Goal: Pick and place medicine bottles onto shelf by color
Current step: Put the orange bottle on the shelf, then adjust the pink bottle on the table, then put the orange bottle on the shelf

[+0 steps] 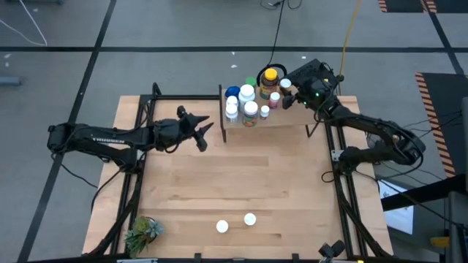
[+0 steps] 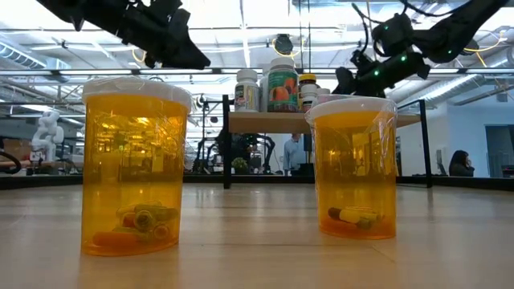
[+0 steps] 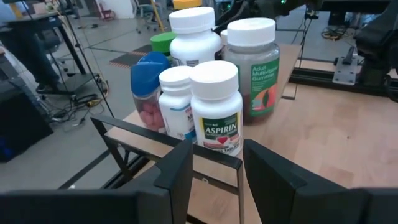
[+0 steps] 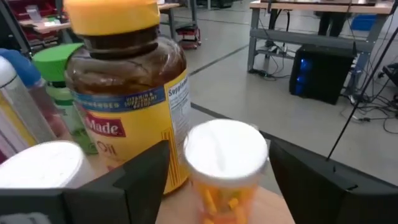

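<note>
Most bottles (image 1: 248, 102) crowd the shelf (image 1: 281, 119) at upper centre of the high view. We judge the sort nearly done. Two orange bottles (image 1: 235, 223) remain low on the desk (image 1: 234, 175), each holding a few pills. Our right tool (image 4: 217, 180) sits spread around a white-capped orange bottle (image 4: 225, 163) beside the amber jar (image 4: 127, 93). Our left tool (image 1: 203, 131) hangs open just left of the shelf, empty.

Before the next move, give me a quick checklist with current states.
1. Left gripper open and empty: ok.
2. Right gripper at the small bottle on the shelf: ok.
3. Its hold on that bottle: none.
4. Small bottle upright beside the jar: ok.
5. Everything shelved: not ok, two bottles stand on the table.
</note>
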